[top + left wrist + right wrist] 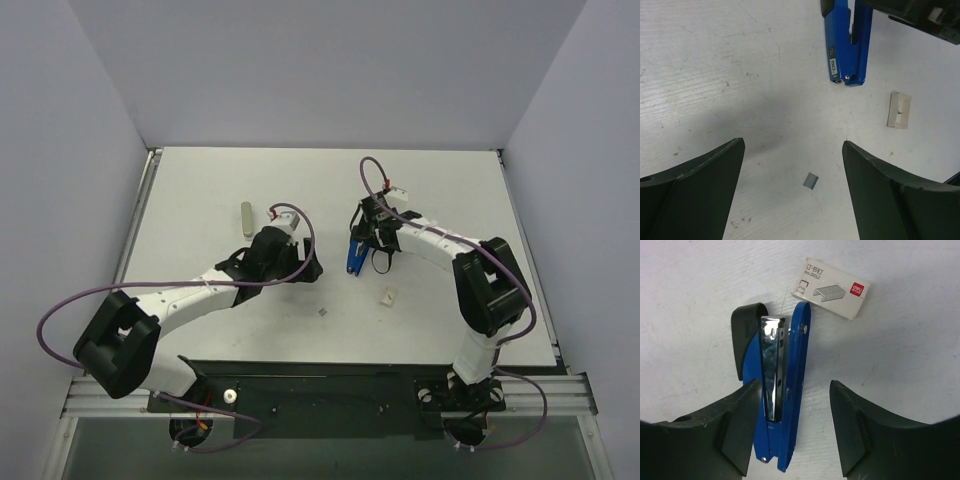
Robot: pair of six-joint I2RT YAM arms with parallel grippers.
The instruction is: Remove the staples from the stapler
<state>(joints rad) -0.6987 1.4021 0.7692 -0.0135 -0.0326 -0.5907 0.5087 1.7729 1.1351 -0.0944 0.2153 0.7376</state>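
The blue stapler (354,257) lies on its side on the white table, its arms slightly apart. In the right wrist view the stapler (790,390) shows a silver metal rail (772,365) between its blue arms. My right gripper (795,385) is open around the stapler's hinge end; its left finger (740,425) touches the stapler and its right finger stands apart. A tiny grey strip of staples (811,180) lies on the table between the fingers of my open, empty left gripper (793,145). The strip also shows in the top view (321,313).
A small white staple box (830,288) lies beside the stapler; a separate open white tray shows in the top view (388,296) and the left wrist view (899,110). A short grey stick (247,217) lies left of the left gripper (308,270). Grey walls surround the table.
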